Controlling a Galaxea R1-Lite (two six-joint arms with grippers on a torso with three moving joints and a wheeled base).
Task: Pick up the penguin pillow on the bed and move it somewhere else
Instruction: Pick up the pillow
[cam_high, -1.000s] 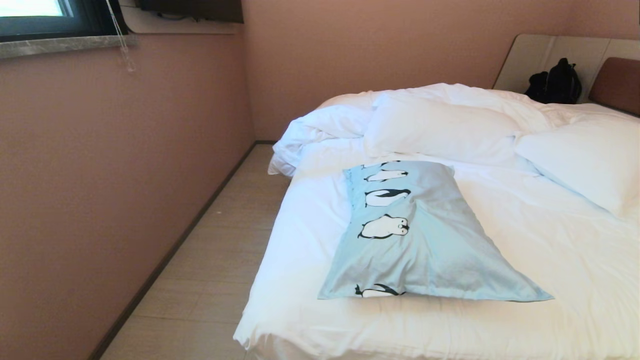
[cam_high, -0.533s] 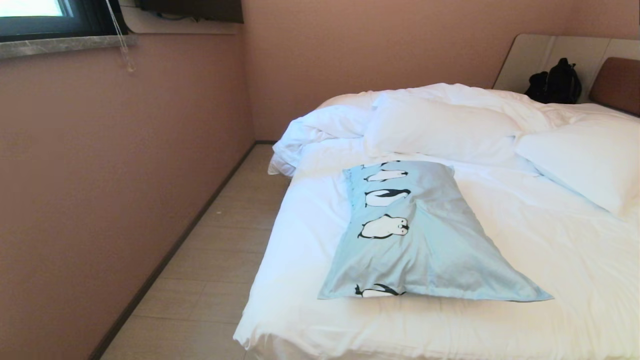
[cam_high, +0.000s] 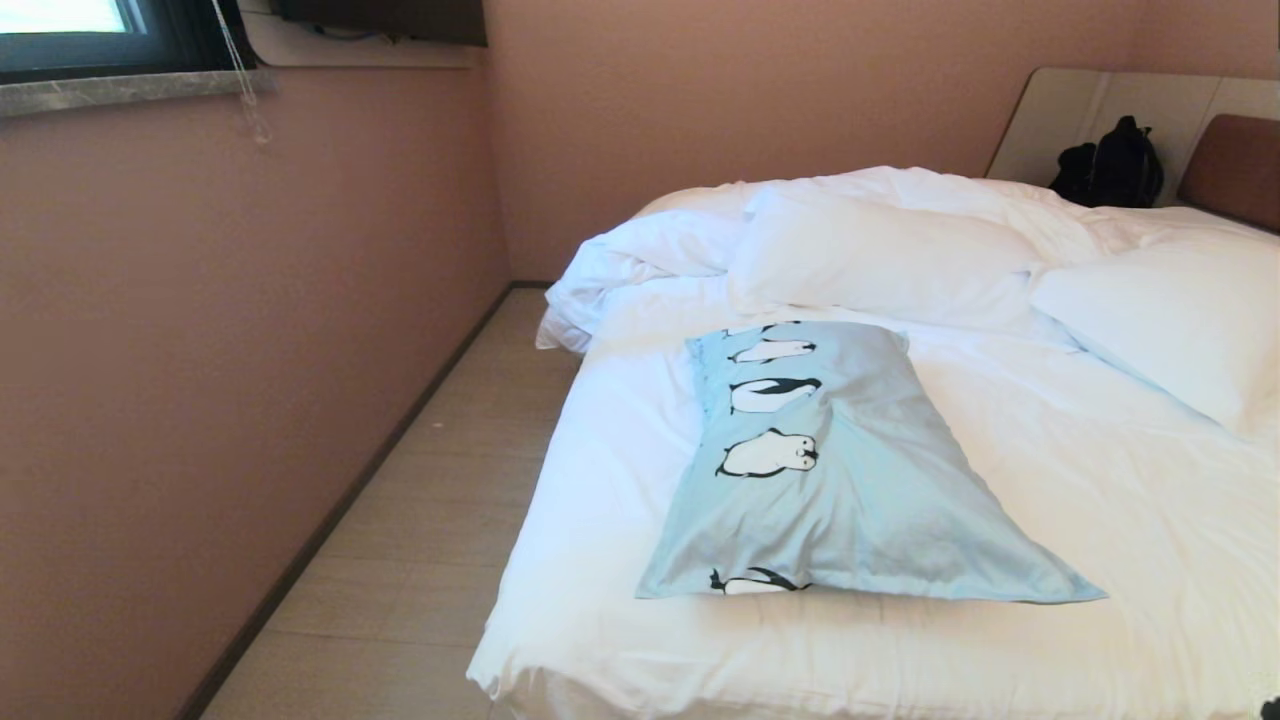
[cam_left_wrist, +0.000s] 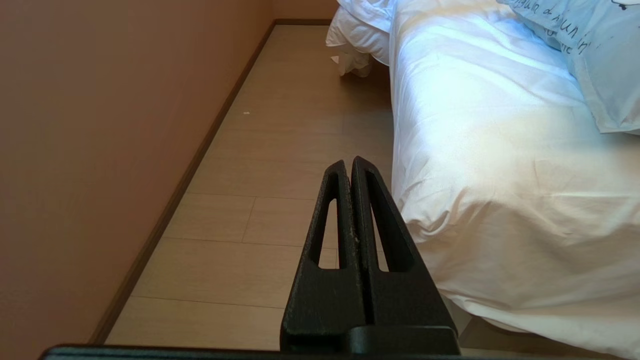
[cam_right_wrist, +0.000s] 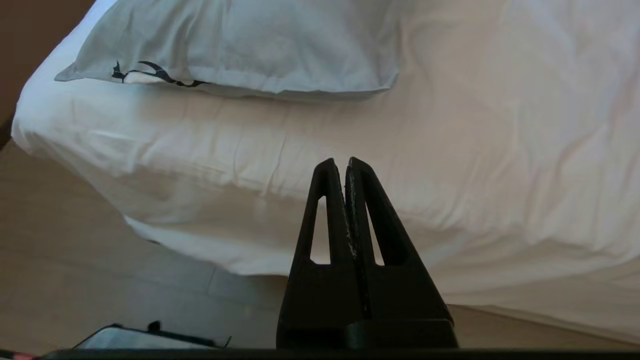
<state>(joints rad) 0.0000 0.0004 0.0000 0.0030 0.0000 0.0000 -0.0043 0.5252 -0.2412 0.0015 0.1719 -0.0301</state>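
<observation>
The penguin pillow (cam_high: 840, 470) lies flat on the bed (cam_high: 1080, 520), long and light blue with black-and-white penguins, its near end towards the foot of the mattress. In the right wrist view my right gripper (cam_right_wrist: 340, 162) is shut and empty, pointing at the white sheet at the bed's edge, short of the penguin pillow (cam_right_wrist: 250, 45). A dark tip shows at the bottom right corner of the head view. My left gripper (cam_left_wrist: 348, 162) is shut and empty over the wooden floor (cam_left_wrist: 280, 150) beside the bed (cam_left_wrist: 500, 150), with a corner of the penguin pillow (cam_left_wrist: 600, 55) beyond.
Plain white pillows (cam_high: 880, 255) and a rumpled duvet (cam_high: 650, 255) fill the head end. A black backpack (cam_high: 1110, 165) leans by the brown headboard (cam_high: 1235, 165). A pink wall (cam_high: 250, 350) and narrow floor strip (cam_high: 420, 520) run along the bed's left side.
The pillow and bed look the same. A small dark tip has appeared at the bottom right corner of the head view.
</observation>
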